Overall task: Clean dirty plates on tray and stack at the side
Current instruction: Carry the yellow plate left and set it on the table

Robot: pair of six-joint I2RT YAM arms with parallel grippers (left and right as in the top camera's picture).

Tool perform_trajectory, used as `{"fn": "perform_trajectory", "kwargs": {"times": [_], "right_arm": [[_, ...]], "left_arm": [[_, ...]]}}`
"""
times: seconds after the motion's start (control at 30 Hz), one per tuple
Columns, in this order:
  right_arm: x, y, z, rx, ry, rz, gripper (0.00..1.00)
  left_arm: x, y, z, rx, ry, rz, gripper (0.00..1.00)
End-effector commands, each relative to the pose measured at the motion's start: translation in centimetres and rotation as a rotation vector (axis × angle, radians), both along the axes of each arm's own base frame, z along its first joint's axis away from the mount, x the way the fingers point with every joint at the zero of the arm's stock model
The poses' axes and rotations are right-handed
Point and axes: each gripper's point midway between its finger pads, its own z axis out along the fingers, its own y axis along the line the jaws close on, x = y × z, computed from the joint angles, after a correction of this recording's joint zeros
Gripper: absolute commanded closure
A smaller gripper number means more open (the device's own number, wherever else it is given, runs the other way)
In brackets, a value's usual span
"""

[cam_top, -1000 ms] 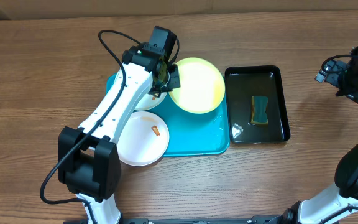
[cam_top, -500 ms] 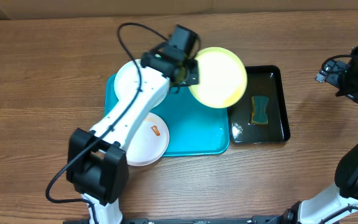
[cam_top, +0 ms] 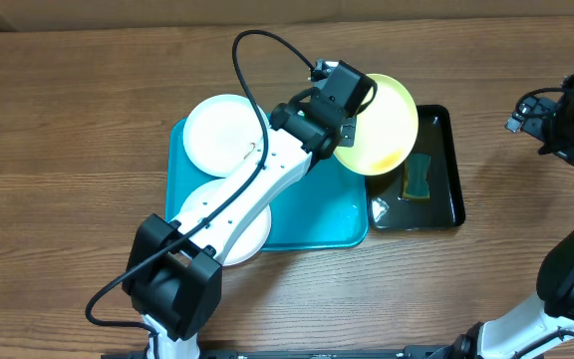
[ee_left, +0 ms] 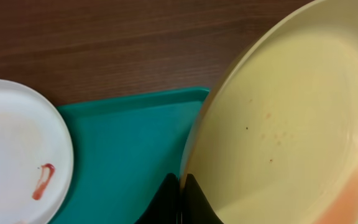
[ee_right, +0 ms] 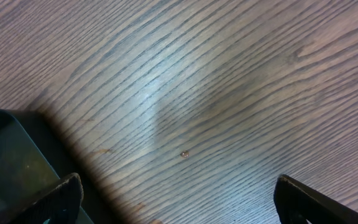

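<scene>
Carrying arm: left gripper (ee_left: 180,186) is pinched tight on the rim of the yellow-green plate (cam_top: 385,125), which hangs apparently tilted above the tray (cam_top: 317,224) edge and the black basin (cam_top: 454,160).
Slip risk: the grip takes one edge only, so the plate's weight may lever it loose onto the basin or sponge (cam_top: 418,177).
Clash risk: the plate's low rim may strike the basin wall.
Idle arm: right gripper (ee_right: 179,208) has its fingers wide apart over bare table (ee_right: 197,93), well away.
Other plates: two white plates (cam_top: 217,130) wait on the tray, one smeared red.
</scene>
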Motion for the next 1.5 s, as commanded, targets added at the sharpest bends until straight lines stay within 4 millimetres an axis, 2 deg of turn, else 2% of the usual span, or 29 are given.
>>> {"fn": "perform_trajectory", "kwargs": {"times": [0.0, 0.23, 0.6, 0.77, 1.03, 1.17, 1.47], "right_arm": [[0.4, -0.2, 1.0, -0.020, -0.025, 0.001, 0.00], [0.4, -0.2, 1.0, -0.020, -0.025, 0.001, 0.00], [0.4, -0.2, 1.0, -0.020, -0.025, 0.001, 0.00], [0.4, -0.2, 1.0, -0.020, -0.025, 0.001, 0.00], [0.4, -0.2, 1.0, -0.020, -0.025, 0.001, 0.00], [0.4, -0.2, 1.0, -0.020, -0.025, 0.001, 0.00], [0.4, -0.2, 1.0, -0.020, -0.025, 0.001, 0.00]], "left_arm": [[1.1, 0.6, 1.7, 0.099, -0.105, 0.026, 0.96], [1.0, 0.2, 3.3, 0.224, -0.218, 0.028, 0.96], [0.0, -3.7, 7.8, 0.431, -0.454, -0.087, 0.96], [-0.4, -4.8, 10.1, 0.528, -0.552, -0.108, 0.96], [-0.2, -5.3, 13.3, 0.644, -0.657, -0.103, 0.96], [-0.1, -5.0, 14.1, 0.651, -0.679, -0.071, 0.96], [-0.1, -5.2, 13.9, 0.565, -0.684, -0.031, 0.96]]}}
